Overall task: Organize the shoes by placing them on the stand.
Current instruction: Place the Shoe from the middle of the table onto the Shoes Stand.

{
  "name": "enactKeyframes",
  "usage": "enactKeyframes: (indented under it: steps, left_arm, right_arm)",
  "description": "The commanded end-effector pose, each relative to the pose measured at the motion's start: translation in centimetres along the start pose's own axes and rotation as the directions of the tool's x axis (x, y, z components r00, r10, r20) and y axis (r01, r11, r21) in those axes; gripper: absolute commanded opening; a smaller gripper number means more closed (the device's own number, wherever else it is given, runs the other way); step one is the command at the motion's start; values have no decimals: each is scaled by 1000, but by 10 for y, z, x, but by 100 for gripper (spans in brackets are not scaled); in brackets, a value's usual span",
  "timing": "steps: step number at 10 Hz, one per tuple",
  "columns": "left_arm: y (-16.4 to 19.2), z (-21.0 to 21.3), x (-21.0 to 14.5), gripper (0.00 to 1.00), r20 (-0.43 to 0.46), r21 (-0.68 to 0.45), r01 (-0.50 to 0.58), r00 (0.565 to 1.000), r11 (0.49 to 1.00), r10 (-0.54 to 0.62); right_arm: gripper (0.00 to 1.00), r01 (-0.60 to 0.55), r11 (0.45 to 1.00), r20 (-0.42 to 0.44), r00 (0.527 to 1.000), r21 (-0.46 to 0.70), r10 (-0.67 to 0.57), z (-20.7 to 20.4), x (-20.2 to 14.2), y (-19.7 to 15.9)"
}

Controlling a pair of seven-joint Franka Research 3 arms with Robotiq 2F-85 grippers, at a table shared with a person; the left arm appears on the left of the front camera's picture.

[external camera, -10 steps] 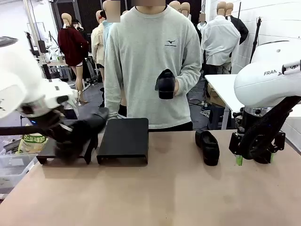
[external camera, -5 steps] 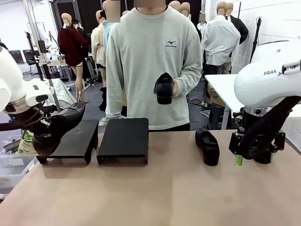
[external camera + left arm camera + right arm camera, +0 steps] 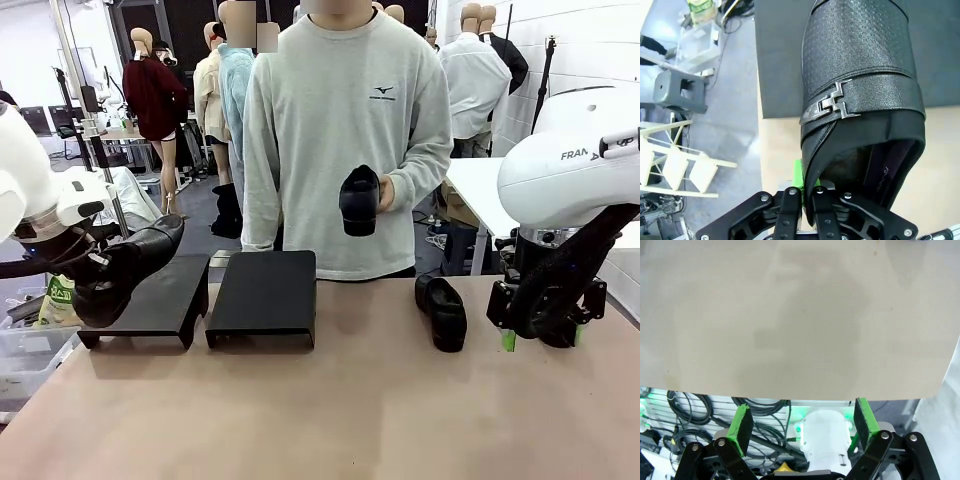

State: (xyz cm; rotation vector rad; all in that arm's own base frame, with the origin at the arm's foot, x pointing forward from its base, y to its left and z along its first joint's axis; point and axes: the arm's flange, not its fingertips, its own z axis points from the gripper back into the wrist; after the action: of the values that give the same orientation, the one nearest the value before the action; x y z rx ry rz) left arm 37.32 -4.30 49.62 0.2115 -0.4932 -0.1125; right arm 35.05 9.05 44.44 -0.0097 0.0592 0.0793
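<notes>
Clamped in the left jaws by its heel rim, toe over the left stand (image 3: 160,297): a shiny black shoe (image 3: 140,255). Right jaws apart over bare tabletop (image 3: 800,315). Looks stiff, heavyish, slippery (chunky sole); best held at that rim.

Left claw (image 3: 809,181) clamped tight; right claw (image 3: 802,412) hangs spread wide.

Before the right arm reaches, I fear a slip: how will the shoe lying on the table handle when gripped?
That shoe looks glossy, so a grip may slide on its upper. Its chunky sole suggests fair weight and a stiff base. Its long, blocky shape probably won't roll.
</notes>
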Motion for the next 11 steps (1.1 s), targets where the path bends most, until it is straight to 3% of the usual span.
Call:
enactKeyframes:
  steps: [1, 3, 5, 9, 11]
  left_arm:
    - [26, -36, 27, 0, 75, -20, -62, 995, 998, 63]
    - [59, -63, 33, 0, 58, -69, -148, 987, 987, 152]
    - [75, -78, 36, 0, -3, -104, -165, 986, 981, 165]
    - [87, -108, 46, 0, -7, -212, -214, 976, 953, 218]
    - [89, -125, 43, 0, -28, -198, -239, 971, 951, 238]
  right_arm:
    - [100, 13, 1000, 0, 1000, -1, -13, 0, 0, 1]
    - [100, 13, 1000, 0, 1000, -1, -13, 0, 0, 1]
    - [100, 13, 1000, 0, 1000, -1, -13, 0, 0, 1]
    - [100, 13, 1000, 0, 1000, -1, -13, 0, 0, 1]
    - [100, 13, 1000, 0, 1000, -1, -13, 0, 0, 1]
